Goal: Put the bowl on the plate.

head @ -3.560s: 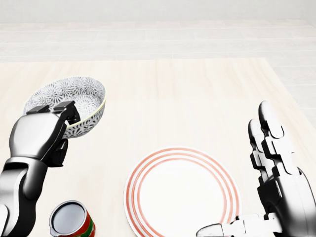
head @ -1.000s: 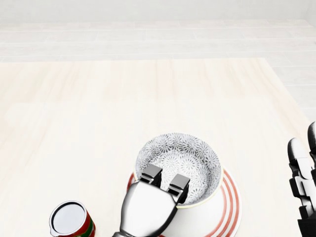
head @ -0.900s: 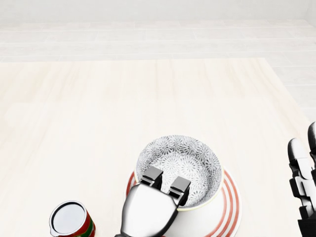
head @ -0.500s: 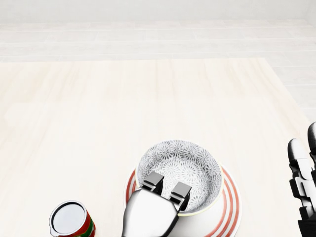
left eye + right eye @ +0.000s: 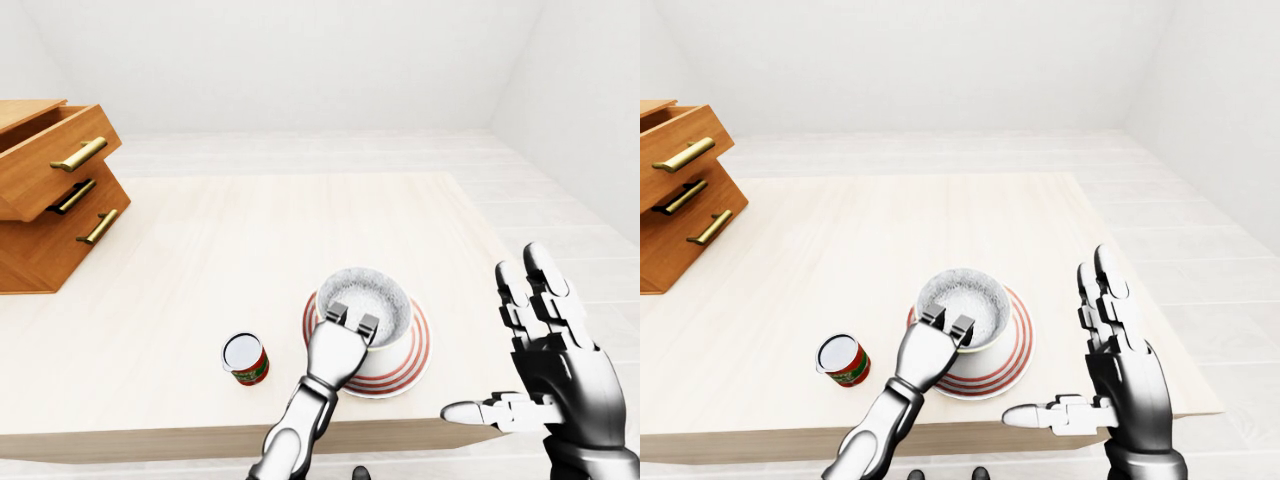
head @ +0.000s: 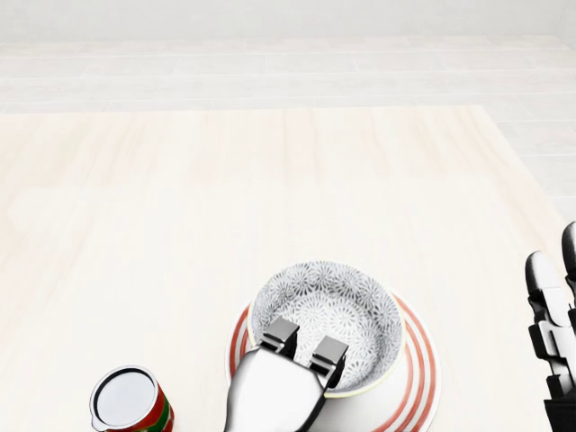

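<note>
The patterned grey-and-white bowl [image 6: 335, 310] is held just above the white plate with red rings [image 6: 416, 360], near the bottom of the head view. My left hand [image 6: 301, 346] grips the bowl's near rim, two fingers hooked over the edge into the bowl. My right hand [image 5: 545, 345] hovers open over the table's right part, fingers spread upward, thumb pointing left, holding nothing. The eye views show bowl [image 5: 365, 300] and plate [image 5: 405, 355] close to the table's near edge.
A red and green can [image 6: 130, 402] stands upright left of the plate. A wooden drawer unit [image 5: 50, 190] with brass handles sits on the table's left side, its upper drawer pulled out. The table's near edge [image 5: 200, 440] lies just below the plate.
My left hand carried the bowl from the upper left over to the plate, then lowered it; over the last second it sank further toward the plate. The right hand drew right.
</note>
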